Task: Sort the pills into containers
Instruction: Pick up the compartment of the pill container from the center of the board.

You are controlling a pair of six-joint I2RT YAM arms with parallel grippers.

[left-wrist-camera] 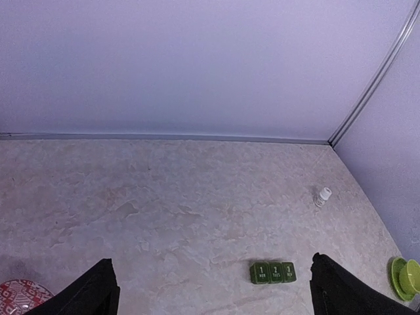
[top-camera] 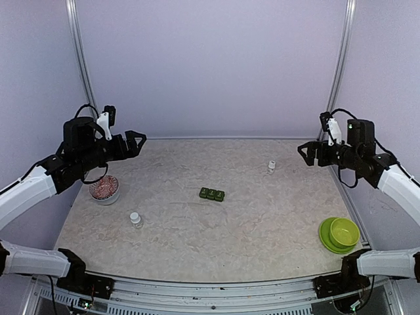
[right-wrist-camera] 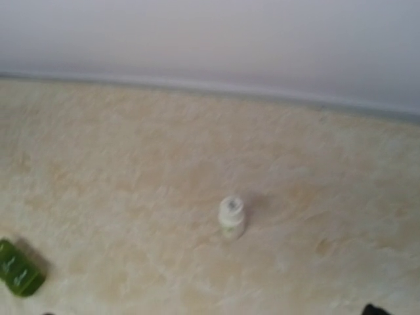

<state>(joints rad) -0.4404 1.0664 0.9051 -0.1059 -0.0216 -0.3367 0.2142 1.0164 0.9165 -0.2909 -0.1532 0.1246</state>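
I hold left gripper (top-camera: 139, 145) and right gripper (top-camera: 304, 155) spread wide, flanking the green three-cell plastic pill box (top-camera: 212, 193).

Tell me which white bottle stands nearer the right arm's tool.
The bottle at the far right, close to the right tool. The other bottle stands near left, beside the red patterned dish.

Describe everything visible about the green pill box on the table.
The green pill box is a short strip of three joined square compartments, dark green and plastic-looking. The left wrist view shows white numbers 1, 2, 3 on the lids, with smaller print too fine to read. Lids look shut. It lies flat near the centre of the table, slightly skewed, nothing touching it.
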